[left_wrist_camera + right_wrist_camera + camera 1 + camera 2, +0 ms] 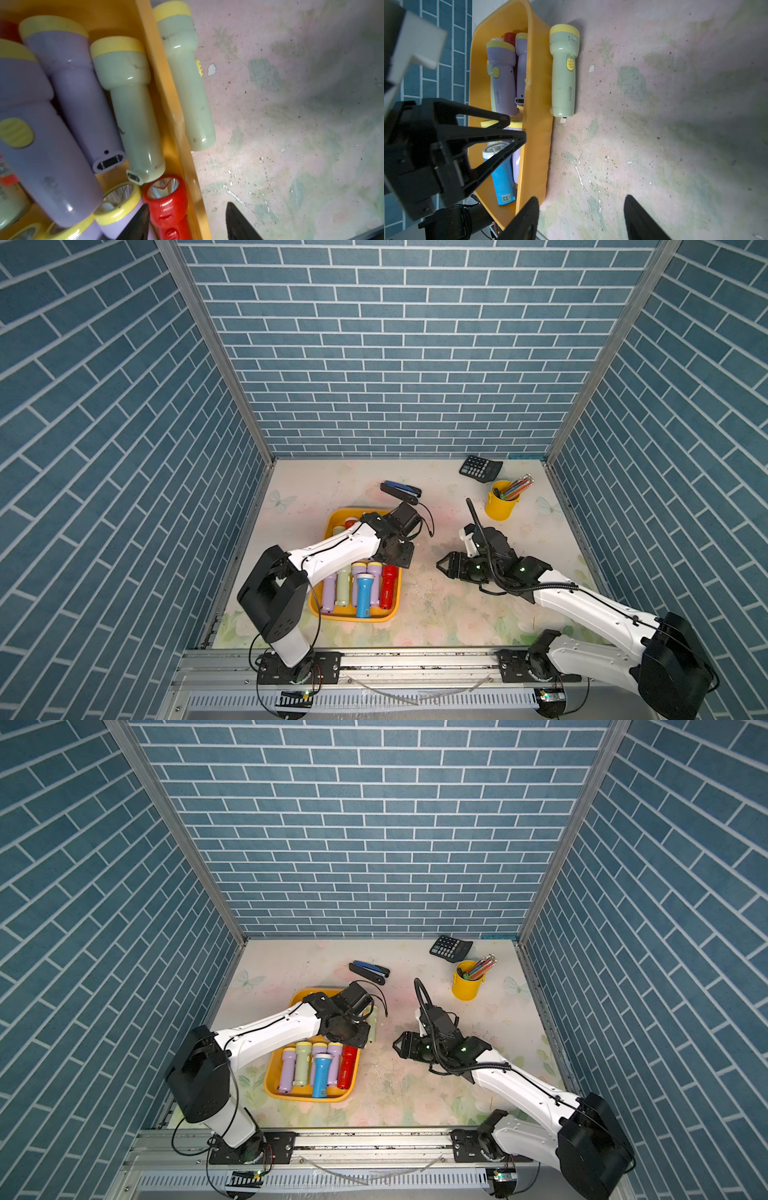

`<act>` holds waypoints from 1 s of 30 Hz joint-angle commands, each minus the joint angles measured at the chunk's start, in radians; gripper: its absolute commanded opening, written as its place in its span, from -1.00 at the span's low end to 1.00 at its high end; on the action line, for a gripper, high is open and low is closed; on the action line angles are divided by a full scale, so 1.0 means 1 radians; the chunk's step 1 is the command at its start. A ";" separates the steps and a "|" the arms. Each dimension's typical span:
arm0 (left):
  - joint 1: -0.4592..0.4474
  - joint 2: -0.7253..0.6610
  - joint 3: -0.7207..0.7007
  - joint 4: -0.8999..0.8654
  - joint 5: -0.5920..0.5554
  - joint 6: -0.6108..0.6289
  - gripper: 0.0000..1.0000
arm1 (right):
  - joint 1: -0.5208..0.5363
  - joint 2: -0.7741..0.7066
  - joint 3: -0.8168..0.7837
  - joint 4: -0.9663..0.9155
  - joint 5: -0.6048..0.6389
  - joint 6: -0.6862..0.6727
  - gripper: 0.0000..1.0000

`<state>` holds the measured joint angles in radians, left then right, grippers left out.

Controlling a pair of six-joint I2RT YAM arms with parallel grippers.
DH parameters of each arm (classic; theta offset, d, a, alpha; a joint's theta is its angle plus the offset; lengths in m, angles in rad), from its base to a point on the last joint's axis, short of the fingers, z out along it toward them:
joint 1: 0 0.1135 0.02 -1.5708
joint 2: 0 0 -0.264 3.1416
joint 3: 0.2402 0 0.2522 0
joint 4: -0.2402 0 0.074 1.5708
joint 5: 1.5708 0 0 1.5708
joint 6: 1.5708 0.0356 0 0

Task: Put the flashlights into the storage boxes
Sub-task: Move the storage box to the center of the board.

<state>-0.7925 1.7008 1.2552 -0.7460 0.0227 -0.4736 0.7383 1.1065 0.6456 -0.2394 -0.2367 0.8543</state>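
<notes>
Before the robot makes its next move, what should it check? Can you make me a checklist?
1. Every flashlight is in the yellow tray: not ok. One green flashlight lies on the table beside it.
2. The left claw is empty: ok, open over the tray's edge.
3. The right claw is empty: ok, open over the table.
4. There is a gap for a finger between green flashlight and tray wall: cannot tell.
5. The tray has room: cannot tell; a lilac flashlight lies atop others.
</notes>
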 commanded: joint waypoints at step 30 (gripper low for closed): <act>0.149 -0.092 -0.048 -0.088 -0.075 0.083 0.17 | -0.011 0.163 0.167 -0.164 0.122 -0.123 0.32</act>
<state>-0.6540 1.6573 1.2030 -0.7837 -0.0238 -0.4068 0.7280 1.2388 0.7456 -0.3443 -0.1478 0.7757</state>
